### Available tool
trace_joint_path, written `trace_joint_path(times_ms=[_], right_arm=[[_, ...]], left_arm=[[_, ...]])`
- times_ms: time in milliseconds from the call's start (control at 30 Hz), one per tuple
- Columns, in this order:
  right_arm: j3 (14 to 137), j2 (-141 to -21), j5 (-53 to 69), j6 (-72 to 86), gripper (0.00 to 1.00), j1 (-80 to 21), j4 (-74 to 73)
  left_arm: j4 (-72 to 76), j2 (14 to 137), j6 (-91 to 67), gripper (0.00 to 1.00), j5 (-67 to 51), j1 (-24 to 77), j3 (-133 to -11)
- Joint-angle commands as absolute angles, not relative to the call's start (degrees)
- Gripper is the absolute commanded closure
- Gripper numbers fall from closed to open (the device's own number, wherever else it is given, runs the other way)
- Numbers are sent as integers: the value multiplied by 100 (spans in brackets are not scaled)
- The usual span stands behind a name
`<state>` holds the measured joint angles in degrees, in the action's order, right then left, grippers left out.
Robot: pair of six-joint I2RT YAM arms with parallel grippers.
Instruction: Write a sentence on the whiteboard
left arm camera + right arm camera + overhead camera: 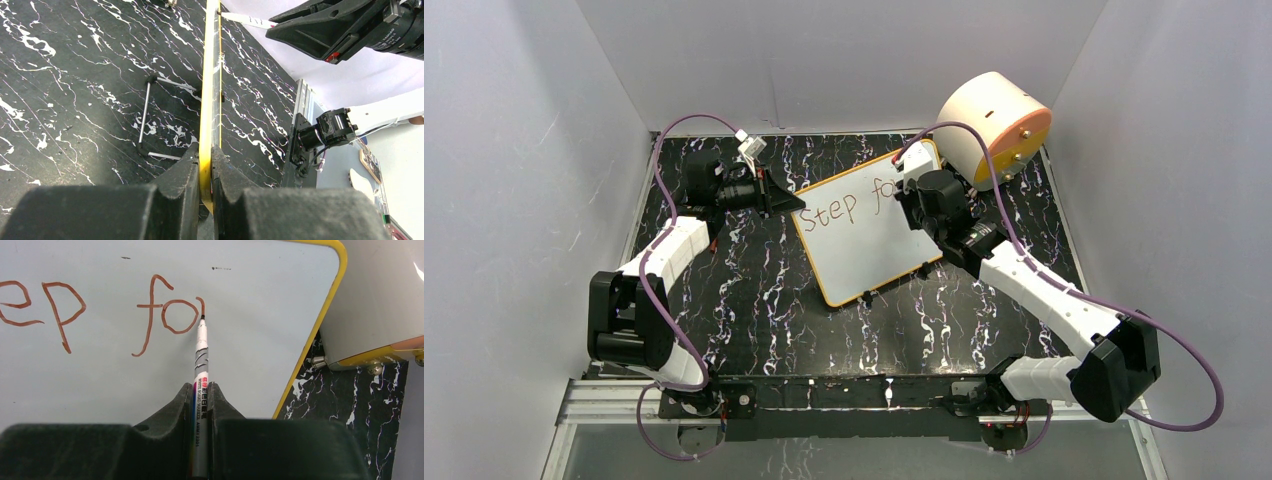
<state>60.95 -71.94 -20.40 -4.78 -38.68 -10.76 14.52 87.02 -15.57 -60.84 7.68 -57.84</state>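
The whiteboard (pixel 869 255) is sitting in the middle of the top view on the black marbled table (pixel 754 300), turned at an angle. Its upper right corner is lying just beside the round peach-and-orange drum (pixel 994 125) in the upper right of the frame. The left gripper (pixel 205 162) is clamping the board's yellow frame edge between closed fingers, at the board's left corner in the top view, and appears to be steadying it. The right gripper (pixel 201 390) is pinching a whiteboard marker (pixel 201 360) tightly, with the barrel running up the centre of the right wrist view. The tip is pressing on the board just right of the last letter.

The sentence (pixel 165 315) is only partly written. "Step fo" is showing in reddish-brown along the board's upper edge, and a short hooked stroke is starting beside the "o", likely the next letter. Judging by this, the writing is in its early part. The second word is being formed now, while the area below the line is blank and looks ready to take whatever words are to follow.
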Motion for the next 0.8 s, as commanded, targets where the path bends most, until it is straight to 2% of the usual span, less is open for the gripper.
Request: trace_joint_path(times_ms=[0, 767], right_arm=[[6015, -7061, -1959, -392, 100, -3841, -1259], [6079, -7116, -2010, -498, 100, -3845, -767]], left_arm=[[650, 9079, -1134, 100, -5634, 949, -5571], [616, 9088, -1102, 100, -5638, 949, -5578]])
